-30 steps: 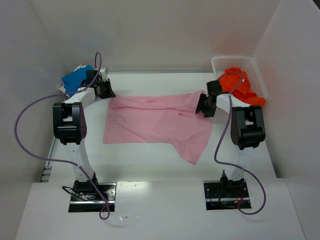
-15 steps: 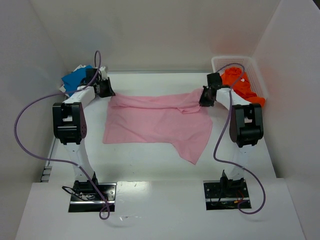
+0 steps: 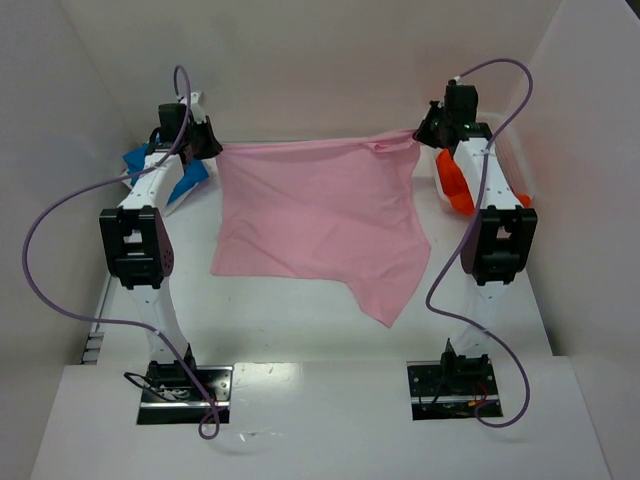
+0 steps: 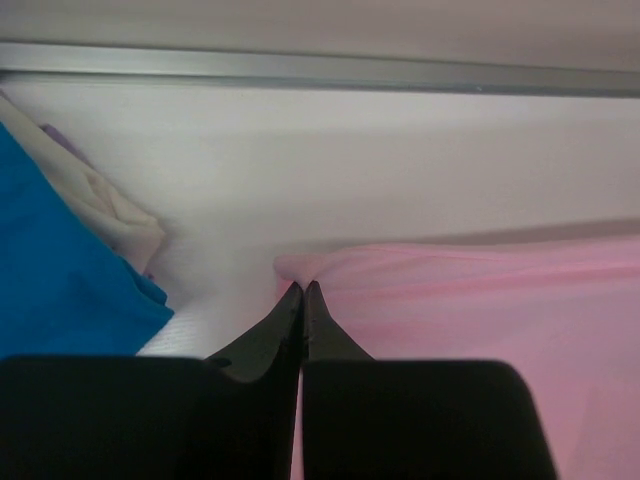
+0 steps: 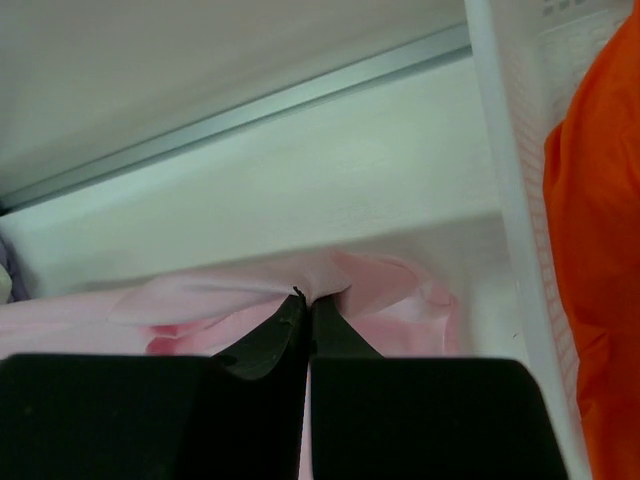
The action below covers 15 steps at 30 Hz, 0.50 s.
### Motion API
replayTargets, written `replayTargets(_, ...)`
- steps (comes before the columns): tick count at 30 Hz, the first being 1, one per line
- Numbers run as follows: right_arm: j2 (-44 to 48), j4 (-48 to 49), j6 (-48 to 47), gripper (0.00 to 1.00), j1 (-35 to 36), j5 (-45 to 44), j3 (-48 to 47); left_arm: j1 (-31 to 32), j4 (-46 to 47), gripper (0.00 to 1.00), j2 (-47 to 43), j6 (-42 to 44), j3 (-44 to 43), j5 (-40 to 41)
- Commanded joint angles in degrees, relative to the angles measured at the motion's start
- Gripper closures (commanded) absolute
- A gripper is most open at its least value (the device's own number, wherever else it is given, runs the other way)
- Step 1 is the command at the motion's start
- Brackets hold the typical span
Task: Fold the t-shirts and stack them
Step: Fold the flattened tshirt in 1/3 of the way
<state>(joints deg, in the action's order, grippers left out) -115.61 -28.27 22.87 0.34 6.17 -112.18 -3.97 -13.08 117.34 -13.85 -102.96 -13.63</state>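
1. Top external view, nearest first: white bench, w/ 1 loose corner of the pink t-shirt trailing toward the right arm's side.
2. Mid-bench: the shirt's near part lies on the bench. Its far edge is held up and stretched almost straight between the 2 arms.
3. Left end effector: jaws pressed together on the shirt's far-left corner, w/ a small pucker of cloth at the tips.
4. Right end effector: jaws together too, clamped on a bunched fold at the far-right corner. More cloth is gathered here than on the left.
5. Farthest: blue t-shirt folded on top of a stack of other shirts at far left. Orange t-shirt sits in the white mesh basket at far right, just beside the right arm.
6. Step in hand, as I read it: spreading the pink shirt flat before the 1st fold; task looks well along, since other shirts are already stacked.
7. To do it well, prob.:
   - keep both arms level and moving as a pair;
   - hold the edge taut, no sag;
   - lay it down near-to-far so wrinkles run out;
   - let go only once flat;
   - watch the basket rim on the right.
8. Writing: no brand, label or text readable in any view.
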Motion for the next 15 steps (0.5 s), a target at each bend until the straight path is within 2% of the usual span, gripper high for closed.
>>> replayTargets(1, -3.91, -1.61, 0.41, 1.00, -0.16, 1.03, -2.51, -0.69, 4.10, 1.00, 1.66, 0.31, -2.60, 3.26)
replayTargets(12, -7.87, -0.47, 0.42, 1.00, -0.16, 2.88, -2.52, -1.22, 7.28, 1.00, 10.79, 3.56, -9.98, 4.31)
replayTargets(15, -11.02, -0.47, 0.42, 1.00, -0.16, 3.40, -5.32, -1.22, 7.28, 1.00, 12.38, 4.09, -11.30, 4.92)
